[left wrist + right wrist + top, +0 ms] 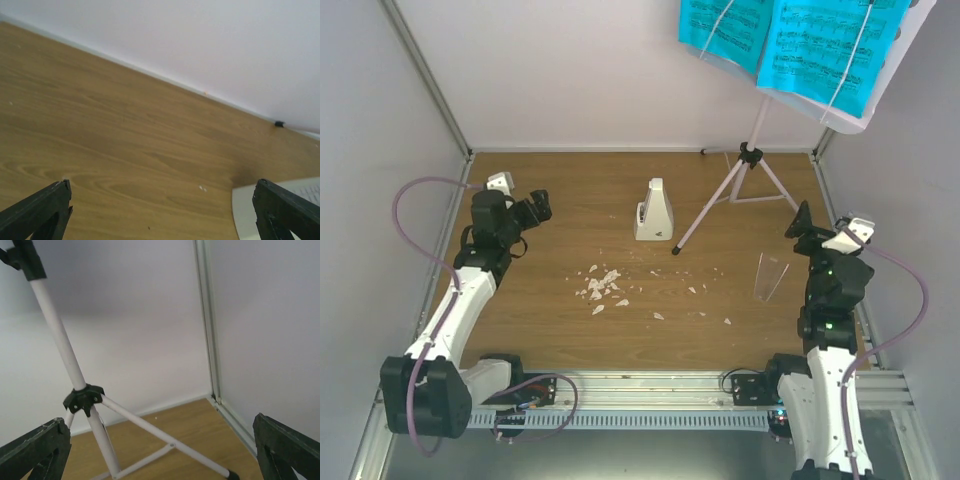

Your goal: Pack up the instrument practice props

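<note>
Left gripper (533, 210), right gripper (804, 222) both wide, empty | music stand (756, 125) upright, pole vertical | metronome (654, 210) apex up

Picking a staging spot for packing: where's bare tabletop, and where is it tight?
Bare wood: back-left, between the left gripper and the metronome; also the strip between the crumbs and the near edge. Tight: back-right, around the music stand legs, the clear piece and the right gripper.

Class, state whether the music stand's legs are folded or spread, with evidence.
Spread: the stand has legs splaying from the black hub to separate feet on the table.
</note>
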Robot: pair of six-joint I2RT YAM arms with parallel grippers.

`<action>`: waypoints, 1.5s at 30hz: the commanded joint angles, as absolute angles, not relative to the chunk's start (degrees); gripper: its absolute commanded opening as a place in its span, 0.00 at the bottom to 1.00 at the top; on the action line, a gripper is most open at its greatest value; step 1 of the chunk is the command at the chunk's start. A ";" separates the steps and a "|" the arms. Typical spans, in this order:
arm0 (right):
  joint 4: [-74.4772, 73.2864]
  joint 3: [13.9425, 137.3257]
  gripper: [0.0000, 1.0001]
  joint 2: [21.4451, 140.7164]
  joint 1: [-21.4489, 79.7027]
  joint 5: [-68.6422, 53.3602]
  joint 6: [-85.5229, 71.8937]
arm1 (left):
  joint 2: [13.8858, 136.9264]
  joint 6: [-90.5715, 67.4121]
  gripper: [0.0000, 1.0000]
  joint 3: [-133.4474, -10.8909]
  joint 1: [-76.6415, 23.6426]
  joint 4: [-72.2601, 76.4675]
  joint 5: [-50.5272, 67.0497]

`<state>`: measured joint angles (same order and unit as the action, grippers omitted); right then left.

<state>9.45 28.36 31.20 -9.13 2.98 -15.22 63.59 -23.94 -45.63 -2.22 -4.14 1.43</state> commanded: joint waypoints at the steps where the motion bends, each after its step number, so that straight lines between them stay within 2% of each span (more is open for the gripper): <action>1: -2.16 31.10 1.00 30.48 -9.22 5.87 -17.97 | 61.65 -24.81 0.99 -50.68 -2.46 -13.74 8.43; 7: -5.67 28.51 1.00 25.67 -9.23 14.01 -26.58 | 57.51 -18.97 0.99 -52.32 -2.99 -15.78 12.51; 12: -7.74 32.33 1.00 25.49 -9.22 5.33 -24.44 | 57.73 -13.78 0.99 -59.65 -9.60 -23.07 12.45; 16: -10.90 36.87 1.00 35.50 -9.09 -5.61 -24.54 | 57.23 -8.73 0.95 -62.67 -13.73 -25.90 11.12; 20: -14.19 40.89 1.00 47.10 -6.27 -13.14 -25.15 | 54.69 -7.54 0.99 -61.43 -13.63 -24.07 11.57; 26: -15.14 45.55 1.00 54.77 8.81 -7.02 -26.40 | 55.06 -5.82 0.99 -57.41 -13.55 -20.21 9.77; 30: -12.77 49.58 1.00 59.50 19.30 -2.24 -27.67 | 54.64 -4.05 0.99 -54.53 -13.58 -17.99 4.28; 33: -11.80 54.35 0.93 66.55 25.22 -0.26 -28.29 | 53.33 -3.48 0.99 -50.56 -13.55 -15.04 1.53; 35: -10.85 57.86 0.88 71.12 27.82 1.34 -28.07 | 52.57 -3.35 0.99 -47.75 -13.61 -12.59 1.27; 45: -10.70 74.61 0.82 90.22 34.36 8.44 -28.09 | 52.16 -1.76 0.99 -46.74 -13.60 -11.99 0.64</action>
